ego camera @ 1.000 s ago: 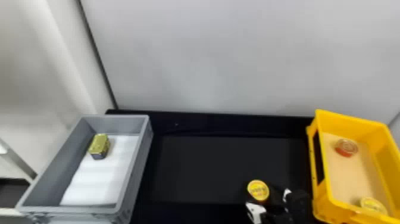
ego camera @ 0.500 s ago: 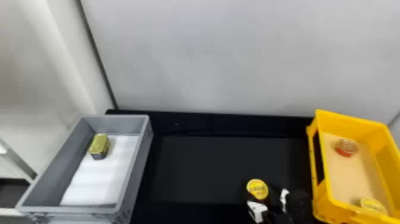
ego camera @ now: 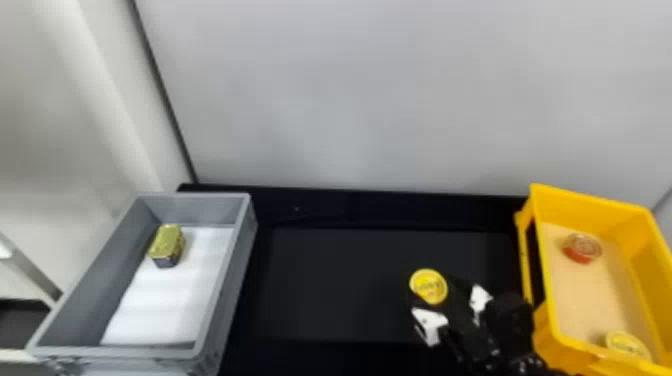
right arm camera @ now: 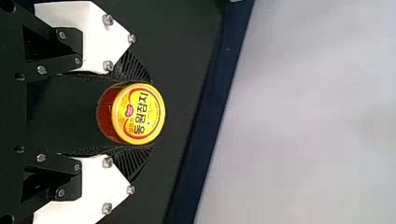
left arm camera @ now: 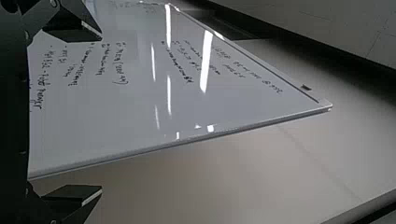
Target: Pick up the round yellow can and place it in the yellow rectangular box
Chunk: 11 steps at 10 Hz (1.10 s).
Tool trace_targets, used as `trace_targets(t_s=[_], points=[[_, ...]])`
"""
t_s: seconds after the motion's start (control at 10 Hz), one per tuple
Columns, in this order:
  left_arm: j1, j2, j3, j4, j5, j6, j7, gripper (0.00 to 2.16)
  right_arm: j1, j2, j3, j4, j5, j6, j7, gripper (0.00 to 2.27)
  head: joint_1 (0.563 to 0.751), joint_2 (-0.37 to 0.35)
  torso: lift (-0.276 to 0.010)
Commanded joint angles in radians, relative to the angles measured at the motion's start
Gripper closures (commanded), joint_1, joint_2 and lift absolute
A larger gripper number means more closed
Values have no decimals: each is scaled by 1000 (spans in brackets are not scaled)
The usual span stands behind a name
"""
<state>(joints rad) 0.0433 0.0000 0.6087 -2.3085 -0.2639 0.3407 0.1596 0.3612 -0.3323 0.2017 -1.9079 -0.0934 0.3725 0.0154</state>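
The right gripper (right arm camera: pixel 151 113) is clamped on the round yellow can (ego camera: pixel 428 286), with one black finger pad (right arm camera: pixel 133 67) against each side of its body and the printed lid exposed beyond the fingertips. The can is over the black work surface (ego camera: pixel 340 280), between the two containers and outside the yellow rectangular box (ego camera: pixel 590 212), which is at the robot's right. Clearance beneath the can cannot be read reliably. The left gripper (left arm camera: pixel 100 113) has its fingers spread with nothing between them; a whiteboard (left arm camera: pixel 140 93) lies beyond it. Status: the grasp is judged complete; transfer, lowering and release remain. The destination already contains a red can (ego camera: pixel 582 248) toward its far end and a yellow-lidded can (ego camera: pixel 628 344) toward its near end. At the opposite side, a gold tin (ego camera: pixel 167 245) is in the grey box (ego camera: pixel 235 297) and is not part of this operation. The next step should be to raise the can above the near side wall, then traverse right. Insufficient height may cause contact with that wall; lowering onto either stored can may tip the load. The bare floor between them is the preferable set-down area.
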Motion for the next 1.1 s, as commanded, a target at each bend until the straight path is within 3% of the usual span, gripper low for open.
trace_targets(t_s=[0.0, 0.5, 1.0], points=[[0, -3, 1, 1, 0, 0, 0, 125, -8, -14, -7, -103, 4, 20, 5, 635, 694, 14, -90], [1, -3, 7, 3, 0, 3, 0, 125, -24, -7, -21, -220, 87, 43, -48, 638, 694, 14, -90], [6, -3, 11, 4, 0, 6, 0, 125, -94, -1, -142, -278, 133, 39, -100, 638, 694, 14, -90]])
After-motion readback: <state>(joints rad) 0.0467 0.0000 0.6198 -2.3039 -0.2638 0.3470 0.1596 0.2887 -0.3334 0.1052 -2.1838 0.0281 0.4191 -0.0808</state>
